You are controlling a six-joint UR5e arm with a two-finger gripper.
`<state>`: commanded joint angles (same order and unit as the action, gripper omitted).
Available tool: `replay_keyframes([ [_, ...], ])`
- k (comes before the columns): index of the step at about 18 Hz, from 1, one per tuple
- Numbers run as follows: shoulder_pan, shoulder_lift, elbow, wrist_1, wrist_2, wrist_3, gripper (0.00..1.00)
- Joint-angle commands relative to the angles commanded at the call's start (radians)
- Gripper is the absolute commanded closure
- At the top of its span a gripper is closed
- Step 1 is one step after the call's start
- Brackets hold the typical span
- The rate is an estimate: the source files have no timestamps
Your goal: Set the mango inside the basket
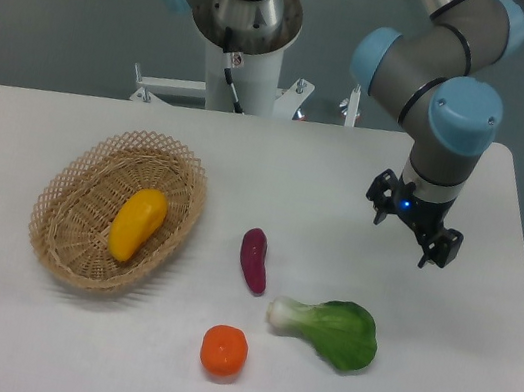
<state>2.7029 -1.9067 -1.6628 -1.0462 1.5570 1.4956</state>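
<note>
- Camera view shows you the mango [137, 224] lying inside the basket [71, 185], so placement looks done.
- Your end effector [410, 229] hangs well right of the basket, fingers apart, holding nothing.
- Next, you likely need only retreat.

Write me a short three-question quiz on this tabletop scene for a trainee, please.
1. True or false: the mango lies inside the basket.
2. Which item sits nearest the orange: (a) sweet potato, (b) bok choy, (c) basket?
3. What does the gripper hold in its jaws?

Key: 1. True. 2. (b), narrowly. 3. Nothing; it hangs apart from all the produce, over bare table.
</note>
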Motion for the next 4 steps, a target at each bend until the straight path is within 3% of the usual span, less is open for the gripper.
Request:
replay_keyframes([
  [4, 0.006, 0.002, 0.0, -0.002, -0.008, 0.0, 0.0],
])
